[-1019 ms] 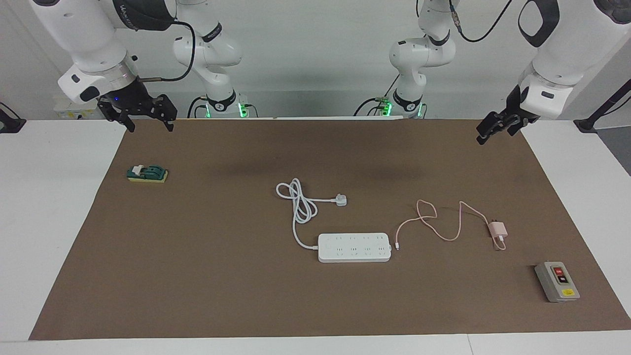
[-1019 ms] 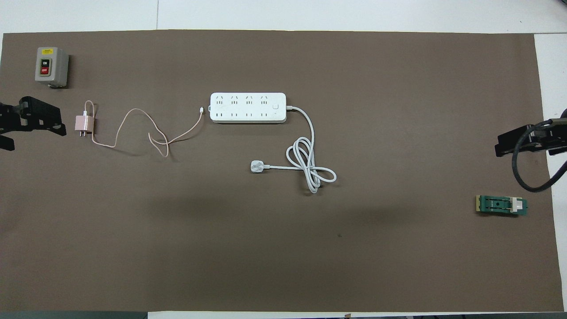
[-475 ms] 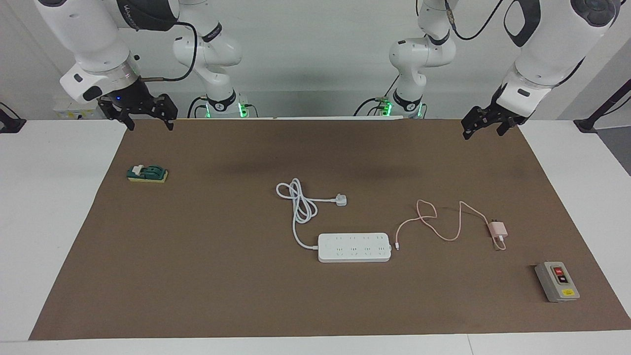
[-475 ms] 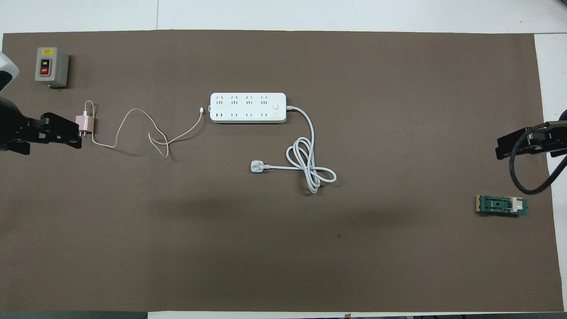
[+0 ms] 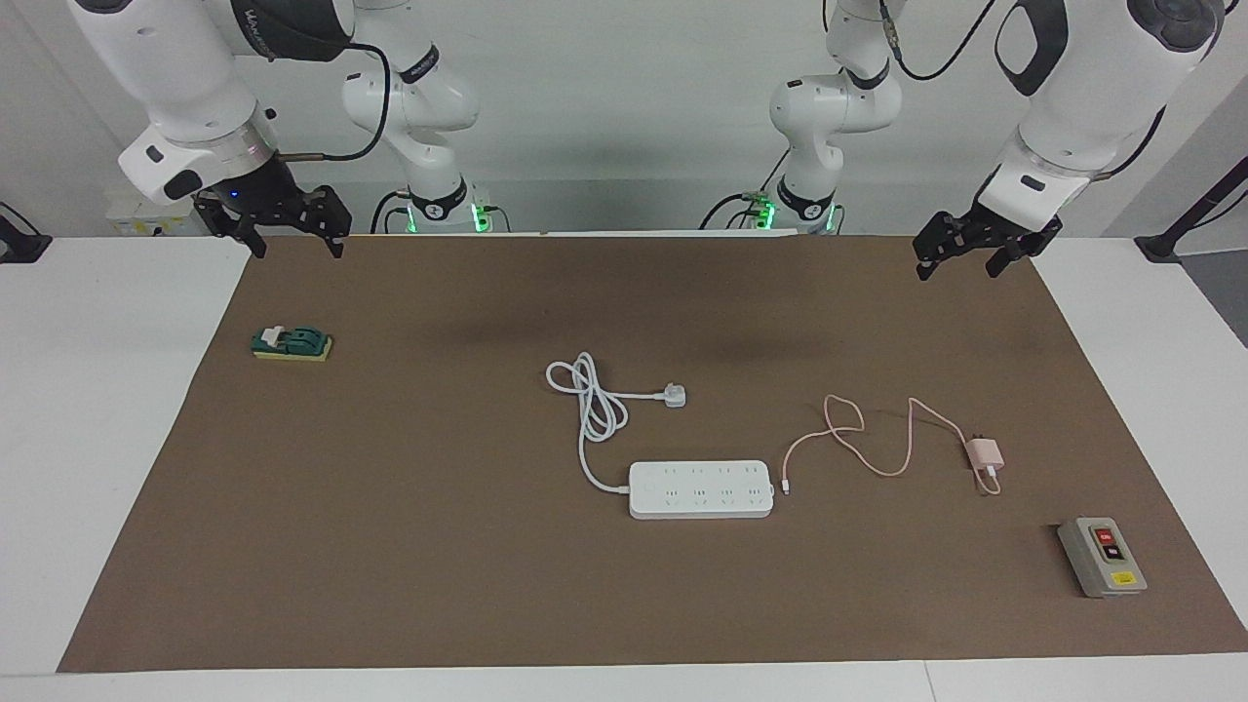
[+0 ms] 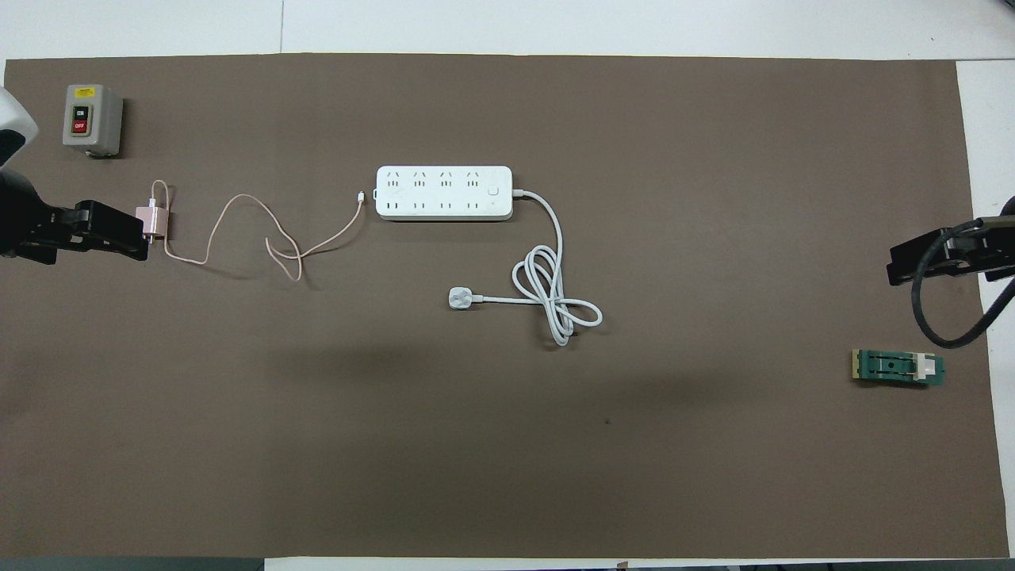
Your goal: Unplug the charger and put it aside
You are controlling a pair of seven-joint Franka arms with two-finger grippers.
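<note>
Facing view — pink cube charger (image 5: 984, 453)

I work in a robotics lab: my two white arms stand against bare white walls at a white surface (image 5: 97, 409) covered by a brown mat (image 5: 439, 546).

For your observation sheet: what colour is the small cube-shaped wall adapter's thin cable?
Pale pink, matching the cube-shaped adapter; the thin cable shows best in the facing view.

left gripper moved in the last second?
Yes. In the facing view the left gripper has shifted along the mat's robot-side edge toward the right arm's end; it hangs raised, open.
</note>
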